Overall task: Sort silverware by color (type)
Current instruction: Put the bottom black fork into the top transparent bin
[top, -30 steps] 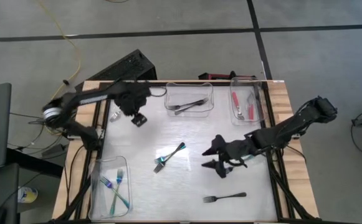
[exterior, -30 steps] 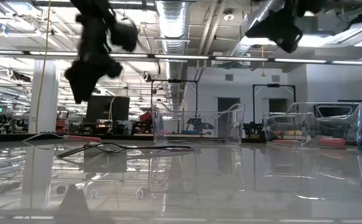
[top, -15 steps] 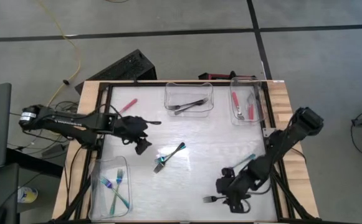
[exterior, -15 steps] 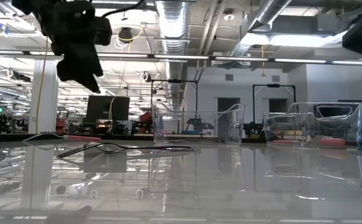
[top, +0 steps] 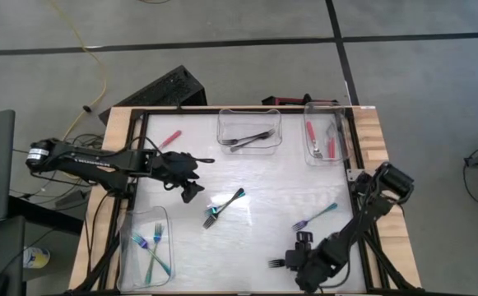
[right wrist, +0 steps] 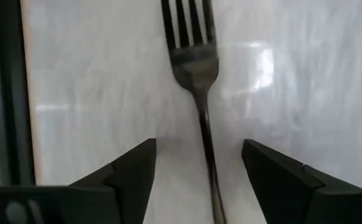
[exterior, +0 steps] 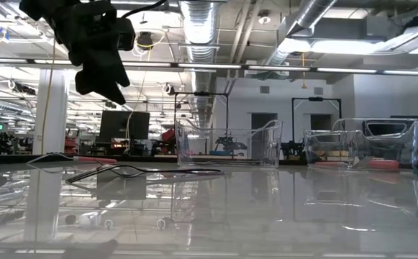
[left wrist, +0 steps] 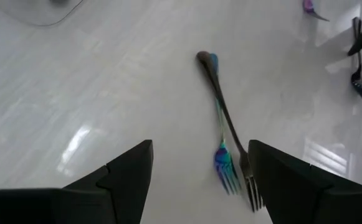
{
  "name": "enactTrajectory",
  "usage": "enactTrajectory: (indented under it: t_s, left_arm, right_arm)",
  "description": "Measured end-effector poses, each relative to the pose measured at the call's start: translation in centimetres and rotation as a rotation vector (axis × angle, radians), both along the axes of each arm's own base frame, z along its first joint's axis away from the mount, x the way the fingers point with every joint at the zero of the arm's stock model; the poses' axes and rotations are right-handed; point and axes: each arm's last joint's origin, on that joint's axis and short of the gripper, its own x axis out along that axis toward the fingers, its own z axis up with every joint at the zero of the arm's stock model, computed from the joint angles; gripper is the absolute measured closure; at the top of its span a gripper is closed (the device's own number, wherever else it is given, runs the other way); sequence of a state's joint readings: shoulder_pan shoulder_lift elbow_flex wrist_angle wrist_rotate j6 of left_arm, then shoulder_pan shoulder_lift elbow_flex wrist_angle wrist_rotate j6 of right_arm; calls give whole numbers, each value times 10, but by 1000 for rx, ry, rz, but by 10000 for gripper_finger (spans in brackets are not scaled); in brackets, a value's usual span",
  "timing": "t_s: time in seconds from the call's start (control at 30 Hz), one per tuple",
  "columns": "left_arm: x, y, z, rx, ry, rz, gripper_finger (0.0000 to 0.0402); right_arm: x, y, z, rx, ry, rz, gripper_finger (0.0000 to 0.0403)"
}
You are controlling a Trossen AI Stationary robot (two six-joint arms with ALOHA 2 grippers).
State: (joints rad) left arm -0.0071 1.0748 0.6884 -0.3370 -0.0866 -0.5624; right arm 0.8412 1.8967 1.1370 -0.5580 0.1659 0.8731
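White table: right end effector spread over dark fork near front edge; left end effector spread.

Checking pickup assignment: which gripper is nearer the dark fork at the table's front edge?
Right. The right gripper hangs open directly over the dark fork, handle between its fingers. The left gripper is open across the table, by the teal and dark fork pair.

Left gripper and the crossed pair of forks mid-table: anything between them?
Nothing. In the high view only bare tabletop separates the left gripper from the crossed forks.
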Motion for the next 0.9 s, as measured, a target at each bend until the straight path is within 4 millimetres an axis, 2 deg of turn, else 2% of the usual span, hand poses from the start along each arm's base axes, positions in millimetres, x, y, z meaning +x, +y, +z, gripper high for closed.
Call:
enactTrajectory:
  t_s: [0.07, 0.17, 0.23, 0.4, 0.43, 0.53, 0.63, 0.77, 0.9]
  left_arm:
    - [0, 0, 0, -8, 0, 7, 154]
    - [0, 0, 0, -22, -6, 18, 154]
    - [1, 0, 1, -41, -19, 21, 154]
    - [3, -1, 3, -77, -45, 37, 154]
    - [3, -1, 4, -84, -57, 42, 154]
    - [5, -1, 6, -107, -94, 58, 154]
    - [7, -1, 9, -127, -133, 69, 154]
    - [10, -1, 13, -159, -175, 89, 154]
    - [11, -5, 16, -181, -210, 86, 154]
  right_arm:
    - [-3, 3, -12, -61, 0, -32, 145]
    - [-7, 7, -18, -86, -10, -57, 182]
    - [-8, 10, -19, -90, -26, -55, 222]
    - [-13, 9, -11, -85, -48, -46, 360]
    - [-13, 9, -9, -78, -49, -42, 377]
    - [-13, 4, 6, -51, -77, -50, 379]
    - [-14, -5, 30, -23, -116, -67, 377]
    - [-17, -19, 87, 122, -250, -91, 381]
    - [-22, -49, 139, 200, -411, -106, 381]
